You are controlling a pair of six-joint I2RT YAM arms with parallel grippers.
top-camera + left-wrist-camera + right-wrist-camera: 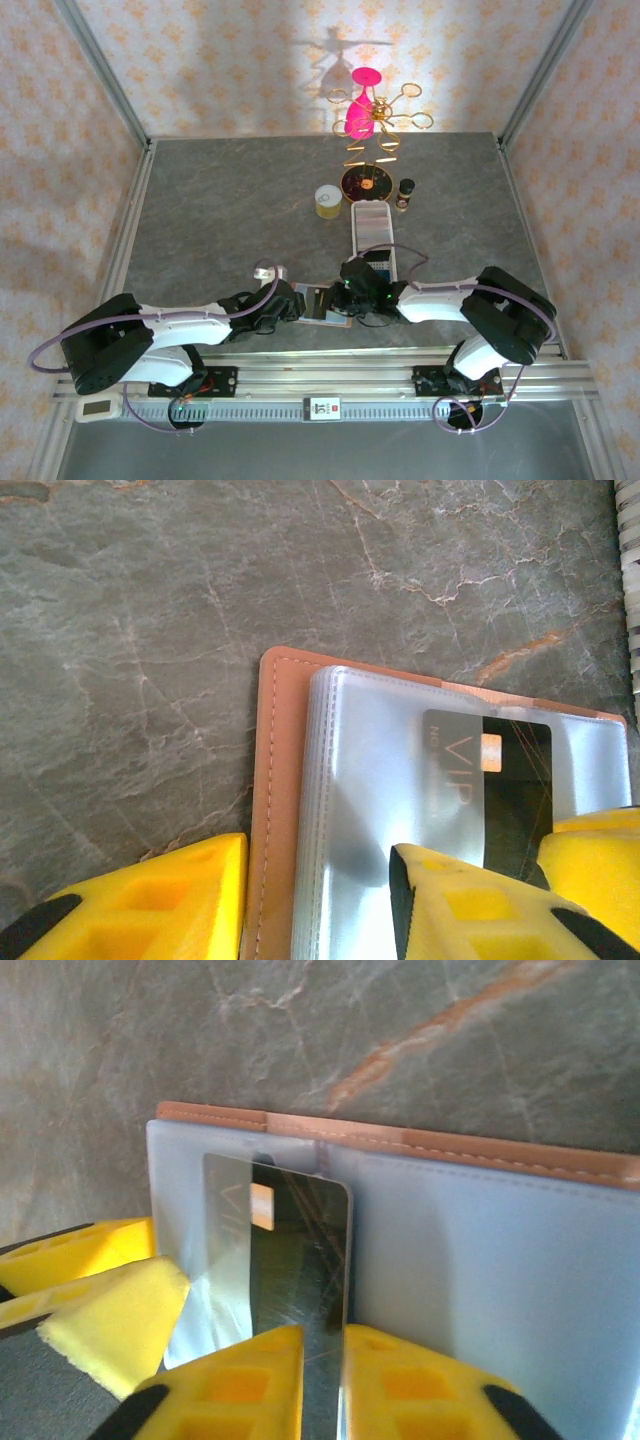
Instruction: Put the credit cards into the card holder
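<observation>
The card holder (318, 303) lies open on the table, tan leather (275, 780) with clear plastic sleeves (370, 780) on top. My right gripper (322, 1342) is closing on a black credit card (300, 1250) marked VIP. The card's far end sits under a clear sleeve (225, 1260) and its gold chip lies bare at the sleeve's edge. My left gripper (318, 880) straddles the holder's left edge with its jaws apart. One of its fingers (150, 900) is beside the leather on the table and the other (470, 900) rests on the sleeves. In the top view both grippers meet over the holder, left gripper (290, 305) and right gripper (347, 293).
A long white tray (372, 225) runs away from the holder toward the back. Behind it stand a yellow roll (328, 201), a dark round dish (365, 182), a small bottle (405, 193) and a gold and pink ornament stand (370, 110). Bare grey stone table (220, 220) lies to the left.
</observation>
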